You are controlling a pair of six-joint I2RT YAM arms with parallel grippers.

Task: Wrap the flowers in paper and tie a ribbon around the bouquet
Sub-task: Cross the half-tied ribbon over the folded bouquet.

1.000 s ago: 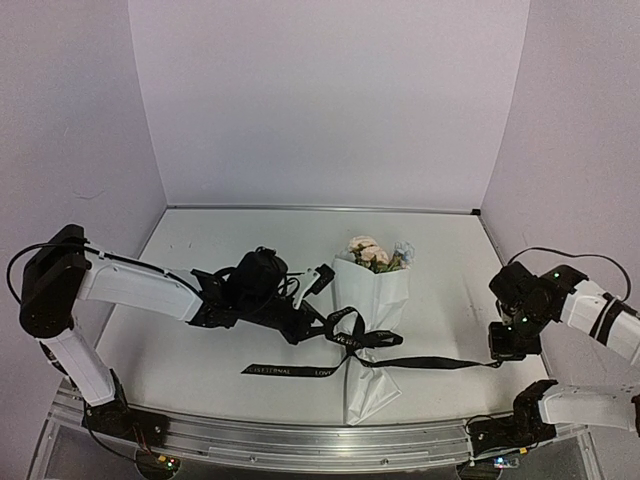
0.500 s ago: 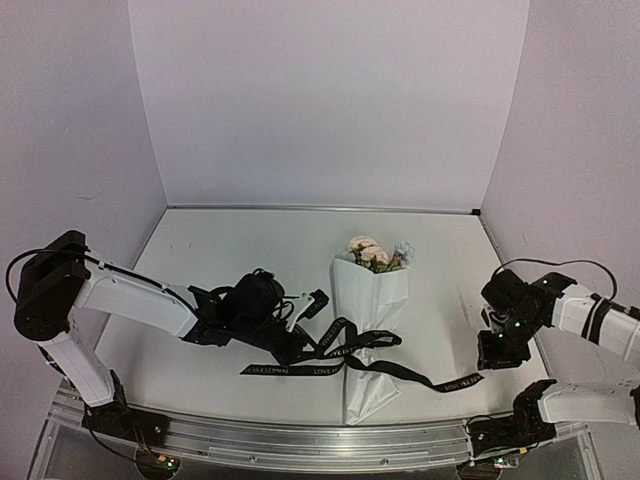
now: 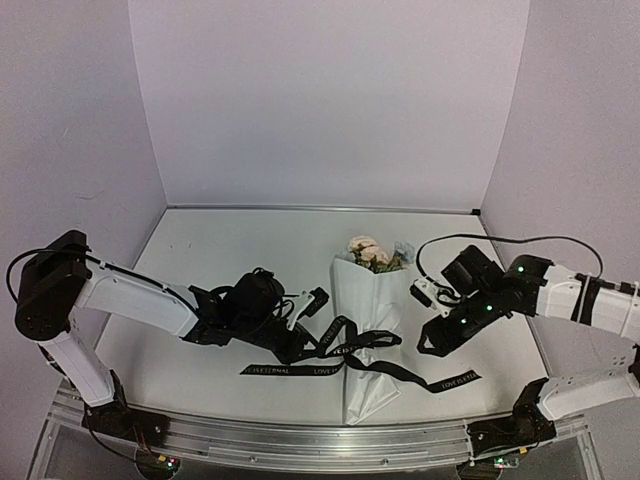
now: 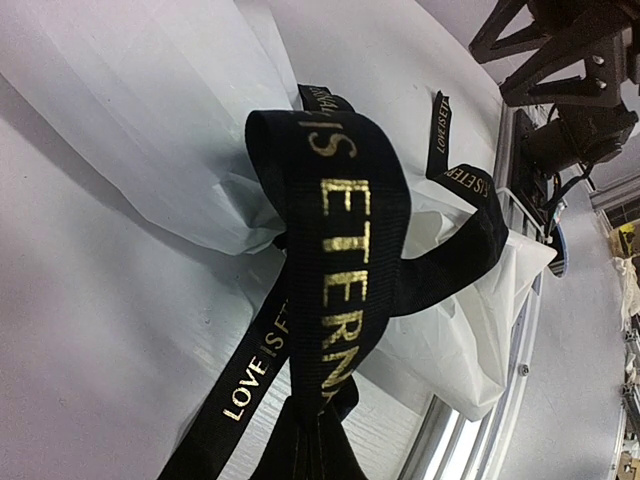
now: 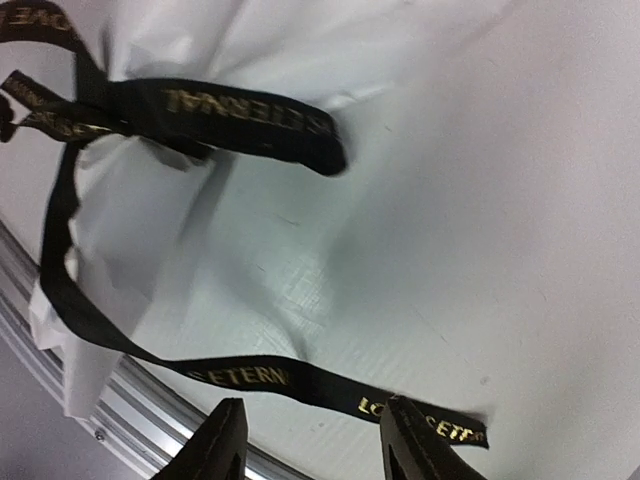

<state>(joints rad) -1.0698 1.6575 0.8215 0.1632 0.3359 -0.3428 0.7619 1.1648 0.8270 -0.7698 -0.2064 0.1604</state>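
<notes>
Lilac walls [image 3: 330, 100] on three sides. White table [image 3: 200, 250], with an aluminium rail [image 3: 300, 440] along its near edge.

Bouquet [image 3: 372, 300] lies flat, right of centre. Flowers [image 3: 368, 252] point toward the far wall: peach blooms, one pale blue at the right. Paper [image 3: 378, 285] forms a cone round the stems. It is wide at the blooms, pinched at the waist, then flares again to a crumpled end near the rail.

Ribbon [image 3: 285, 370] is black with gold lettering and goes round the pinched waist of the cone. One tail lies flat on the table left of the cone. The other runs right and toward the near edge, its end loose on bare table. Loops stand up at the waist (whether a knot is drawn tight there I cannot tell).

Left gripper [image 3: 296, 343] sits low, just left of the cone, and is clamped on the ribbon. In the left wrist view a broad loop rises from the fingers and arches over toward the paper.

Right gripper [image 5: 315, 445] hangs above the table just right of the cone, fingers [image 5: 222, 445] spread and holding nothing. In the right wrist view the loose right tail lies on the table below, crossing under the gap between the fingers. No contact with it that I can make out.
</notes>
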